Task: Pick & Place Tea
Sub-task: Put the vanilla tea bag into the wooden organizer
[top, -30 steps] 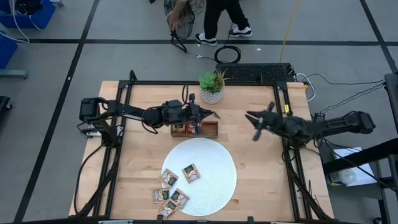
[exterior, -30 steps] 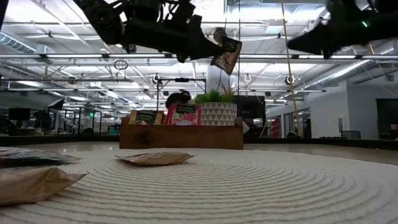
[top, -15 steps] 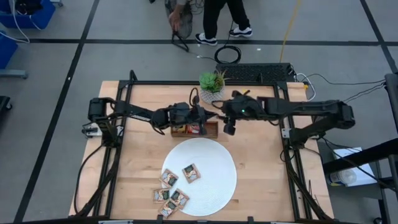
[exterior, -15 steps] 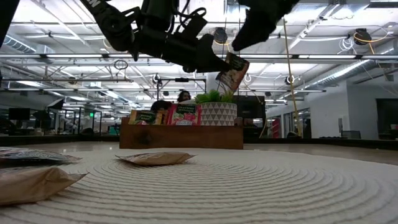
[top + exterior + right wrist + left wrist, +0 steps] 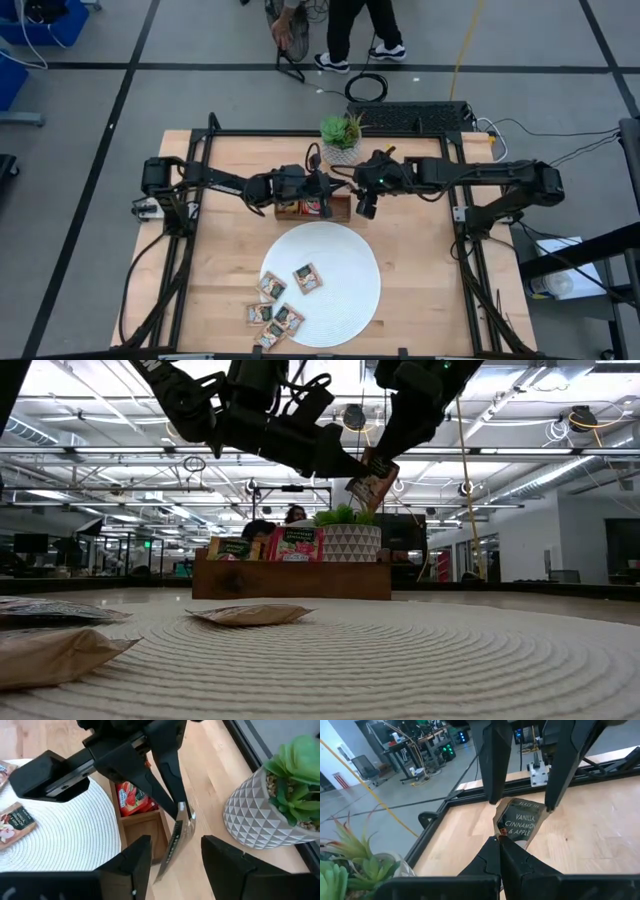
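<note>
My left gripper (image 5: 498, 846) is shut on a dark tea sachet (image 5: 519, 821) printed "Vanilla, Cinnamon & Apple", held in the air over the wooden tray (image 5: 338, 210). The sachet (image 5: 372, 479) shows tilted in the low view. My right gripper (image 5: 172, 865) is open. Its fingers (image 5: 492, 765) stand on either side of the sachet's far end without touching it. More sachets stand in the tray (image 5: 295, 545). Others lie flat on the white plate (image 5: 345, 262) and over its near left rim (image 5: 270, 318). My left gripper pinches the sachet by its near corner (image 5: 501, 832) between the free ends of its two fingers, coming from the table's left. The sachet is lifted clear above the tray and juts out past the fingertips, tilted, toward my right gripper.
A potted plant in a white patterned pot (image 5: 340, 135) stands just beyond the tray, close to both grippers. The round plate lies in front of the tray. A black frame (image 5: 455, 215) borders the table. A person (image 5: 355, 30) stands on the floor beyond the far edge.
My right arm has swung from the table's right side toward the left, up to the held sachet, and its open fingers now straddle it. My left gripper has stayed over the tray, shut on the sachet, which has tipped slightly.
</note>
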